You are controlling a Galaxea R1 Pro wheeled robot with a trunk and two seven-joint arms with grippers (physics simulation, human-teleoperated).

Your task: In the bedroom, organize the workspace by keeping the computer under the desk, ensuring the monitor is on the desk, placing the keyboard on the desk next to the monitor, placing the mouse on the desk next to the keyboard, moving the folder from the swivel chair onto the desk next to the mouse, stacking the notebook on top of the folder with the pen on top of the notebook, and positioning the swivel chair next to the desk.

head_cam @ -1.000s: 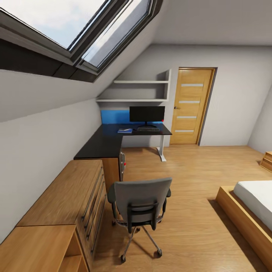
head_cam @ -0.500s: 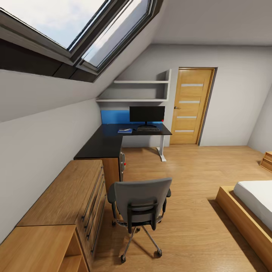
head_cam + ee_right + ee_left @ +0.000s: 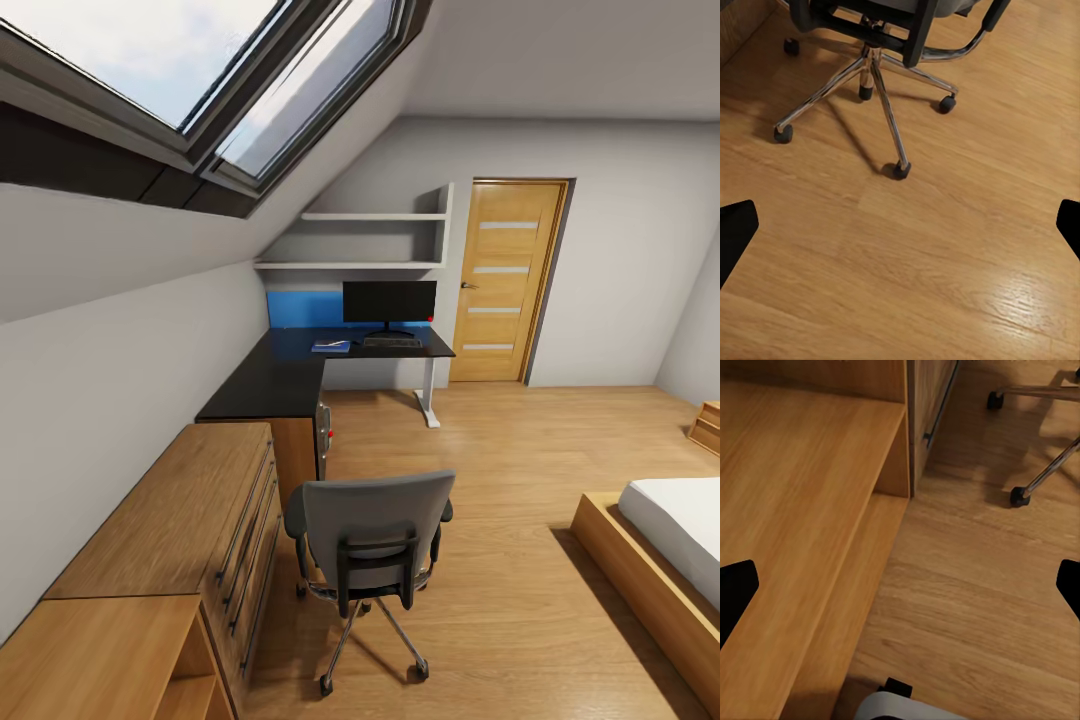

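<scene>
Facing swivel chair (image 3: 372, 535), desk (image 3: 300, 370), monitor (image 3: 389, 302)

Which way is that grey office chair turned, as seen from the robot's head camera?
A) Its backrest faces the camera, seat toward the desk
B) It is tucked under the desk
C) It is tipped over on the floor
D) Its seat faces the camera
A: the swivel chair shows its grey backrest to the camera, upright on its wheels, well short of the desk.

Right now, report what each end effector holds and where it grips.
Nothing is held: the left end effector and right end effector are open, the left over the edge of the wooden shelf unit and the floor beside it, the right over bare floor.
</scene>
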